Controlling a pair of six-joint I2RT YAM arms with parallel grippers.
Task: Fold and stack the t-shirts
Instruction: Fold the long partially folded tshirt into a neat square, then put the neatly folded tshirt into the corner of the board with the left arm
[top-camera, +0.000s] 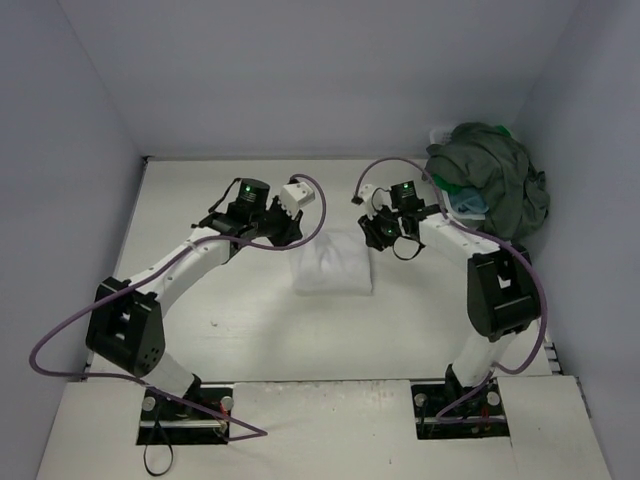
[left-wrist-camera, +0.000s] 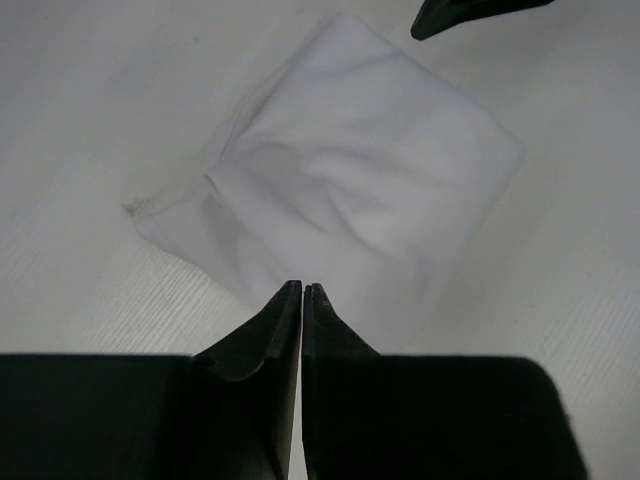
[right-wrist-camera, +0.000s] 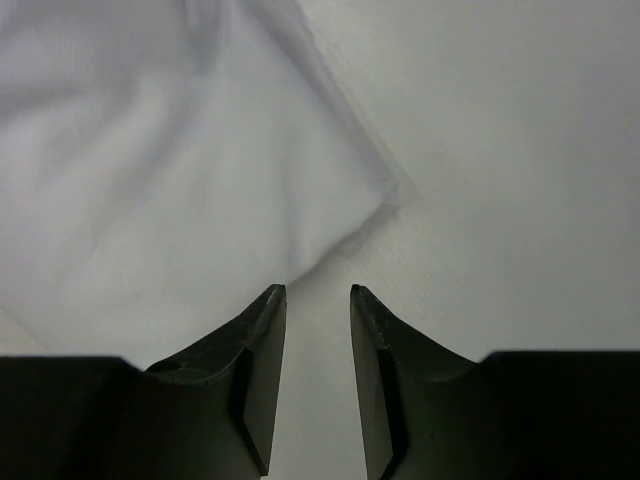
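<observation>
A white t-shirt lies folded into a small square in the middle of the table. My left gripper hovers by its back left corner. In the left wrist view its jaws are shut with no cloth between them, just over the shirt's edge. My right gripper is at the back right corner. Its jaws stand open and empty beside the shirt's corner. More t-shirts sit piled at the back right: a dark olive-grey one on top, with bits of green and light blue showing.
The pile rests in a white slatted basket in the back right corner. Pale walls close the table in at the back and both sides. One right fingertip shows at the top of the left wrist view.
</observation>
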